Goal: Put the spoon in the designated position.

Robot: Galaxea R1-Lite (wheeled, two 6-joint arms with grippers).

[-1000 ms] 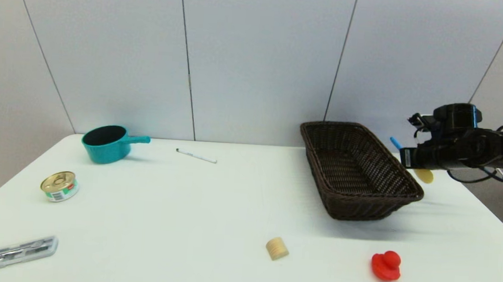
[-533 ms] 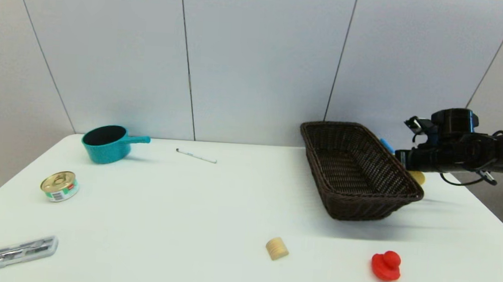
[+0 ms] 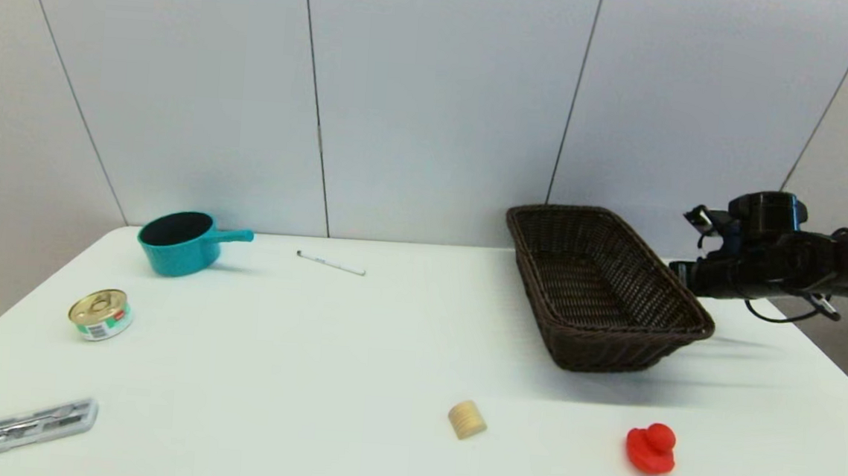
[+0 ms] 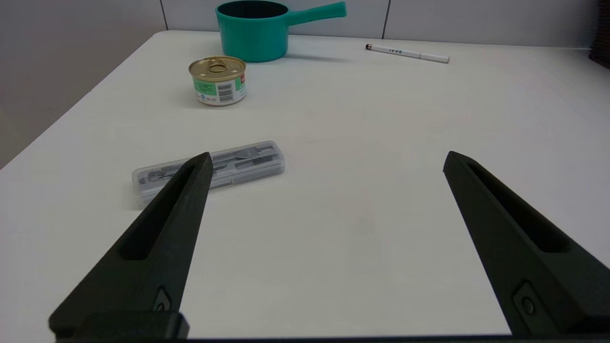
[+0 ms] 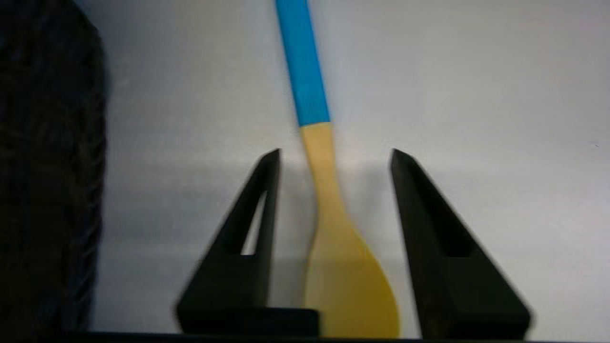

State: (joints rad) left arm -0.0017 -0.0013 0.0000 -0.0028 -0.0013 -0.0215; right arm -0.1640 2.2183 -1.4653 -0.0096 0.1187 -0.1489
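With the right gripper [image 5: 333, 152] spread either side of the spoon [image 5: 329, 209] lying on the table [image 3: 356, 353] beside the basket [image 3: 677, 304] at the frame's right, a careless withdrawal could nudge it; the left gripper [image 4: 326, 159] rests open.

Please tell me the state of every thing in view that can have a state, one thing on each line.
spoon: lying between the open fingers, not gripped
right pincer: open, beside the basket
left pincer: open, holding nothing
saucepan: upright, nothing visible inside
tin can: upright, lid shut
clear case: closed, lying flat
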